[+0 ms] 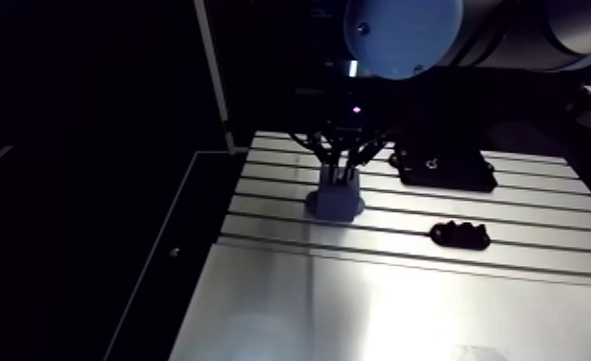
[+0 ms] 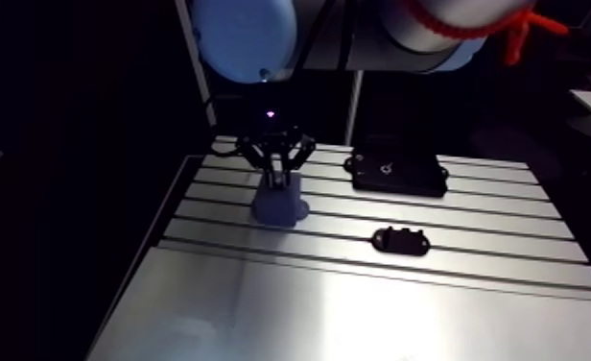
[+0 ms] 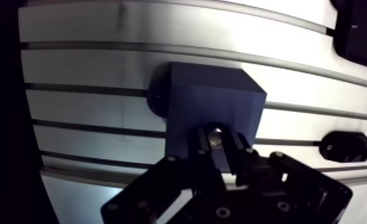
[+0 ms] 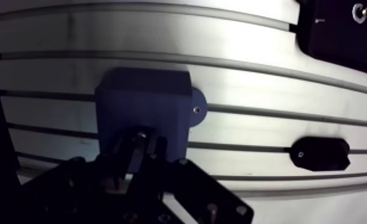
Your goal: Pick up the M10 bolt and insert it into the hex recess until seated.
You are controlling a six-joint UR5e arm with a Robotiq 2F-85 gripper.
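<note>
The slotted aluminium counter [image 1: 357, 307] gleams, its grooves running straight across. Toward the back sits a blue block [image 1: 335, 204] on a rounded foot. Well apart from it lies a flat black plate [image 1: 445, 169], and nearer, alone over a slot, a small black piece [image 1: 460, 233].

The slotted aluminium table [image 1: 376, 288] carries two dark things, both off to the same side of the claw [image 3: 217, 142]. A small black lobed piece [image 1: 460, 233] lies beside the claw, well apart from it. A flat black box [image 1: 443, 169] lies farther ahead, apart from both.
</note>
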